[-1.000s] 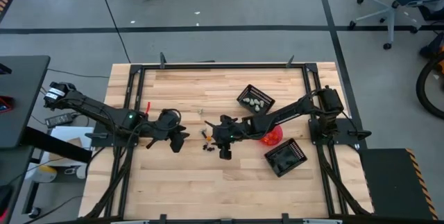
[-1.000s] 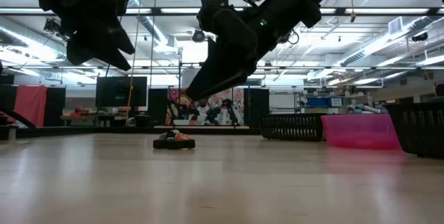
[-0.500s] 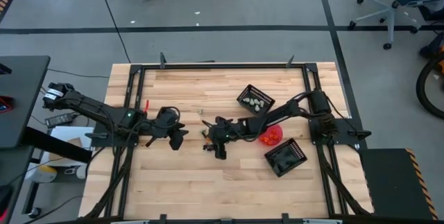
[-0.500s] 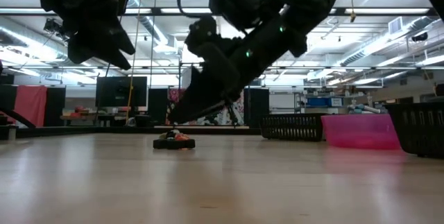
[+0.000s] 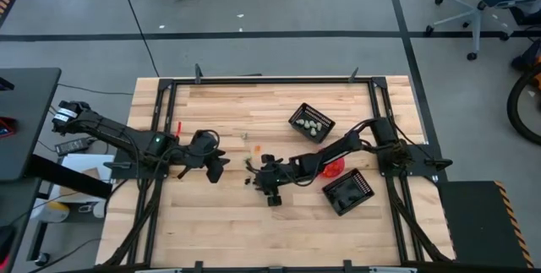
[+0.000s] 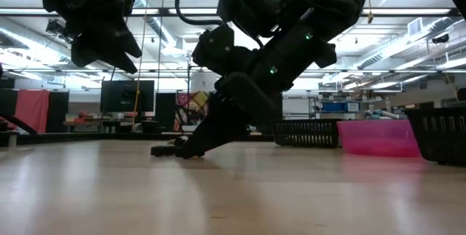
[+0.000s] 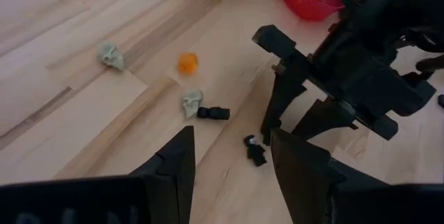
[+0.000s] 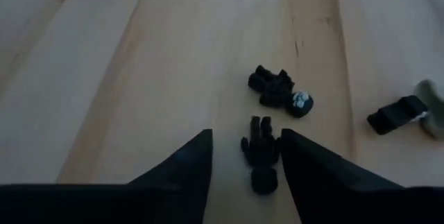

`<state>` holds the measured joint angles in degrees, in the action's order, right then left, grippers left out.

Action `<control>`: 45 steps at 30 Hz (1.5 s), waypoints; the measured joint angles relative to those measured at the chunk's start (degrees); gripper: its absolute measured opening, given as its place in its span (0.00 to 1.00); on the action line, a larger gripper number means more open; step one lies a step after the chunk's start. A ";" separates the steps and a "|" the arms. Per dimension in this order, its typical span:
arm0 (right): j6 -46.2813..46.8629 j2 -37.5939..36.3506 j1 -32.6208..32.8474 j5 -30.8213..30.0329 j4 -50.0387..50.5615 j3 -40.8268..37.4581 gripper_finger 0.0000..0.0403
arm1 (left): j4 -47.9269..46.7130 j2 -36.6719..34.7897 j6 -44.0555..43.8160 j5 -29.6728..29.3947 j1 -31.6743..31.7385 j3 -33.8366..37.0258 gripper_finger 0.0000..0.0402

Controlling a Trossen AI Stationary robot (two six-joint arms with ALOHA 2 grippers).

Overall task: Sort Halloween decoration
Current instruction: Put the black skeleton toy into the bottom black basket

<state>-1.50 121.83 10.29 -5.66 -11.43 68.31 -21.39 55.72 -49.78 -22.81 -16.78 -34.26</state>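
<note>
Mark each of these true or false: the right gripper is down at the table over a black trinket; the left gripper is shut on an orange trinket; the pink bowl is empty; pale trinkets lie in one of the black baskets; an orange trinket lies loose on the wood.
1. The right gripper is low at the table with a black trinket between its fingers: true.
2. The left gripper is shut on an orange trinket: false. It hangs open and holds nothing.
3. The pink bowl is empty: false. It holds orange pieces.
4. Pale trinkets lie in a black basket: true.
5. An orange trinket lies loose on the wood: true.
</note>
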 joint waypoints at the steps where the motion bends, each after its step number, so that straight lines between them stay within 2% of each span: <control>1: -0.07 -0.01 0.01 -0.13 0.04 0.00 0.41 | 0.02 0.00 0.00 0.00 0.00 0.00 0.40; 13: 0.26 -0.22 -0.40 3.20 1.14 0.02 0.08 | 0.01 0.02 0.02 -0.05 0.00 0.00 0.40; 20: 0.37 -2.32 -0.57 4.35 5.15 -0.09 0.08 | 0.02 0.02 0.04 -0.09 0.00 0.00 0.40; 32: -0.13 -11.08 -1.23 12.54 17.76 -0.11 0.10 | 0.00 0.03 0.04 -0.17 0.00 0.00 0.40; 36: 0.00 -15.98 -1.38 16.37 26.29 -0.11 0.10 | 0.00 0.03 0.04 -0.24 0.00 0.00 0.40; 45: 1.92 -29.27 -1.32 26.62 54.41 -0.07 0.10 | 0.03 0.04 0.04 -0.24 0.00 0.00 0.40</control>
<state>0.42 92.56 8.97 20.96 42.99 68.25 -21.35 55.77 -49.74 -23.05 -16.78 -34.26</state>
